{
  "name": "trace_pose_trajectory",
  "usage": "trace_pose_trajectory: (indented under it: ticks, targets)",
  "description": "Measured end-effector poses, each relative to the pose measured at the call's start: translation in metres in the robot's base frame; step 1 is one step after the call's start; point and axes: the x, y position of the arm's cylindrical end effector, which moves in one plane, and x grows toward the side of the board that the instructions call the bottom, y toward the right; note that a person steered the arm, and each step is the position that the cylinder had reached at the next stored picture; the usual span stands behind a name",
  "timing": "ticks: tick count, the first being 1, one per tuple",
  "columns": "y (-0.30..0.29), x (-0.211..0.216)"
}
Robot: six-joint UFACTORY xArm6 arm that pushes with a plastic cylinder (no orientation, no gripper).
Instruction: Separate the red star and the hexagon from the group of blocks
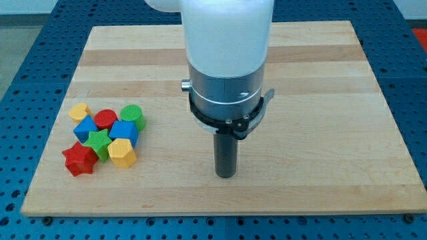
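Observation:
A tight group of blocks lies at the view's left on the wooden board [320,80]. The red star [79,159] is at the group's bottom left. The yellow hexagon [122,153] is at its bottom right. Between them sits a green star [99,142]. Above are a blue block [124,131], another blue block [85,127], a red round block [105,119], a green round block [132,115] and a yellow heart-like block [80,111]. My tip [226,175] rests on the board well to the right of the group, touching no block.
The arm's white and grey body [227,60] hangs over the board's middle and hides part of it. A blue perforated table [27,73] surrounds the board.

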Motion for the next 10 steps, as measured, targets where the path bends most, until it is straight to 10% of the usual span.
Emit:
trace_pose_trajectory:
  ticks: [10]
  targets:
    - [-0.022, 0.017]
